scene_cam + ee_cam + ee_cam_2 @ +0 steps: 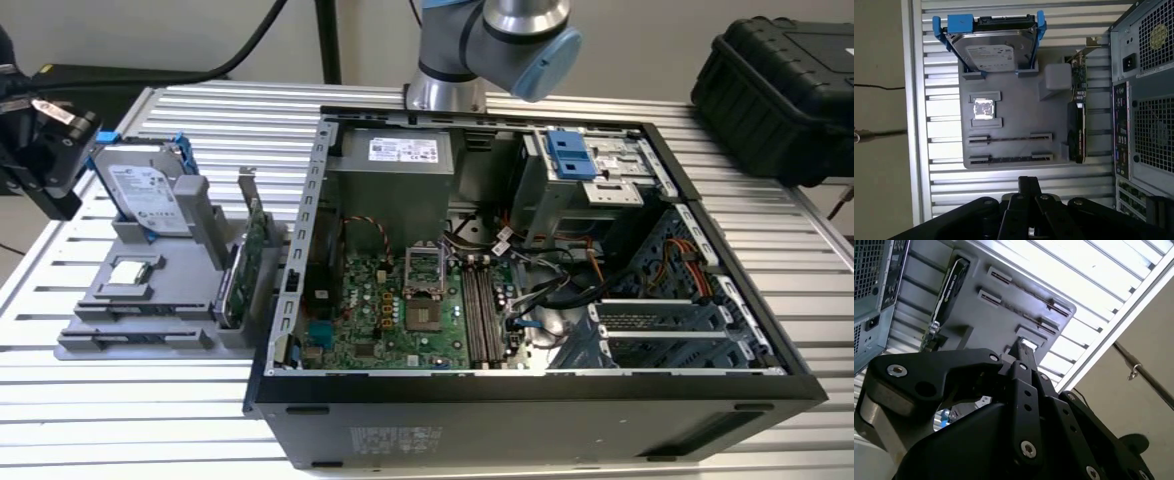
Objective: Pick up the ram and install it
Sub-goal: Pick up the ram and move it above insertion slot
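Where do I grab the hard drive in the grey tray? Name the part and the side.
Probably grip the hard drive at its free upper end, across the blue side rails, coming from above. It stands leaning, lower end seated in the grey tray, so the top is most exposed.

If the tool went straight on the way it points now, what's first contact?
The tool would likely meet the gray parts holder, near its two long slots beside the processor chip. Nothing shows in between; the exact landing spot is unclear.
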You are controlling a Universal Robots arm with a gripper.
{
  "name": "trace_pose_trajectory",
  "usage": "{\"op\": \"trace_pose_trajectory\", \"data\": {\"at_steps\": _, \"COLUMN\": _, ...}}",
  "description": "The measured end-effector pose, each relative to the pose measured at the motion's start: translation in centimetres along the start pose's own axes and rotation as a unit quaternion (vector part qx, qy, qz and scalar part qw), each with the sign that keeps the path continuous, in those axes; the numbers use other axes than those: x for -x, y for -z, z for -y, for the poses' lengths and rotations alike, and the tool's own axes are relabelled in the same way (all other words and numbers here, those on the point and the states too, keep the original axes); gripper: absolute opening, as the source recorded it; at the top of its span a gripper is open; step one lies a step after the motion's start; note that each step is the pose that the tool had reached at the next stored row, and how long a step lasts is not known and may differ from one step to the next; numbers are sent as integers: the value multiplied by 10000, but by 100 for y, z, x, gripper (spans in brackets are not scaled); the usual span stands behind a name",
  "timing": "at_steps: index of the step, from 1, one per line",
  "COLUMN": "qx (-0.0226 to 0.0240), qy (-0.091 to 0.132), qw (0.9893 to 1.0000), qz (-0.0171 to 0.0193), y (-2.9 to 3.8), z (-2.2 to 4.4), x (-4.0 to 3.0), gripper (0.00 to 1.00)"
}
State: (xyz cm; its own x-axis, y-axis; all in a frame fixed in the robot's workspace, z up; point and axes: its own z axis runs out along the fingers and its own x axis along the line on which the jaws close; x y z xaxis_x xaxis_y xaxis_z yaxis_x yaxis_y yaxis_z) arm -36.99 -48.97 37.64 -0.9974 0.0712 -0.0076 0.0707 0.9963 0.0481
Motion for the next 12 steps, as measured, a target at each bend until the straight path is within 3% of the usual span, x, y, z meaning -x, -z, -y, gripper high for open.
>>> {"op": "trace_pose_trajectory", "data": {"at_steps": 12, "qx": -3, "qy": -429, "qw": 9991, "qz": 21, "y": -3, "z": 0, "x": 0, "gripper": 0}}
